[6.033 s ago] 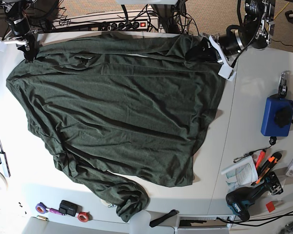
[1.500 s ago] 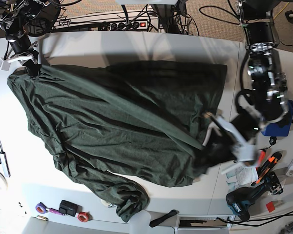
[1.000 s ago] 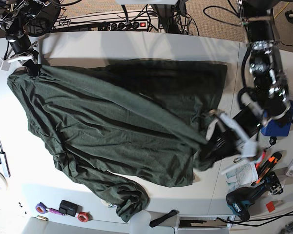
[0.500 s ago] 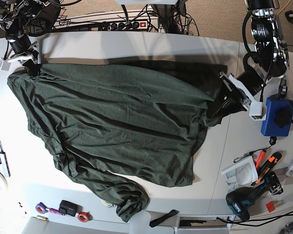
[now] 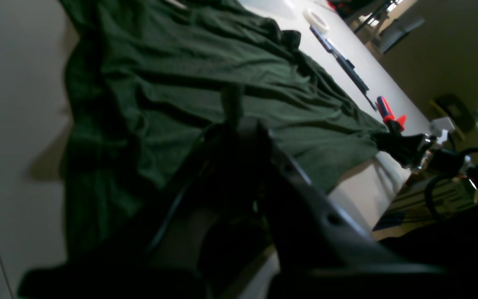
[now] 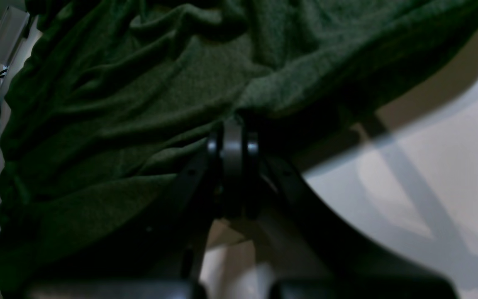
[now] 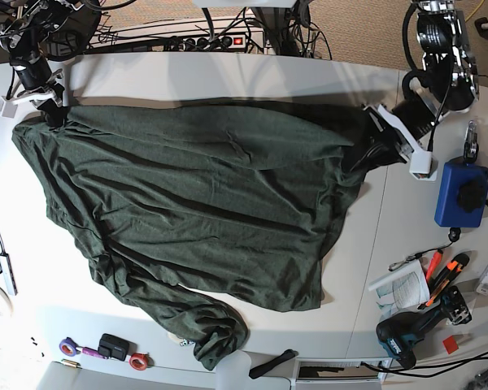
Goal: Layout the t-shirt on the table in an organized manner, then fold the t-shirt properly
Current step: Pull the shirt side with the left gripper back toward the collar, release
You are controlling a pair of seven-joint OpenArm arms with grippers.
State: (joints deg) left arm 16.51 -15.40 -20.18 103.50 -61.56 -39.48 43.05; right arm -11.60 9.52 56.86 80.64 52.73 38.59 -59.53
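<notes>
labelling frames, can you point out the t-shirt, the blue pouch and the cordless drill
t-shirt [image 7: 195, 203], base view, middle of the spread green body.
blue pouch [image 7: 454, 195], base view, its blue top face left of the black knob.
cordless drill [image 7: 403, 337], base view, its teal and black body.

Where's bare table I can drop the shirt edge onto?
Bare table runs between the t-shirt and the far edge, and beside the seam, between shirt and blue pouch. Crowded: the tools near right.

both arms: black jointed segments with silver collars and looped black cables. left gripper [image 7: 372, 154] and right gripper [image 7: 52, 104]: black bodies, white angular finger pieces.
</notes>
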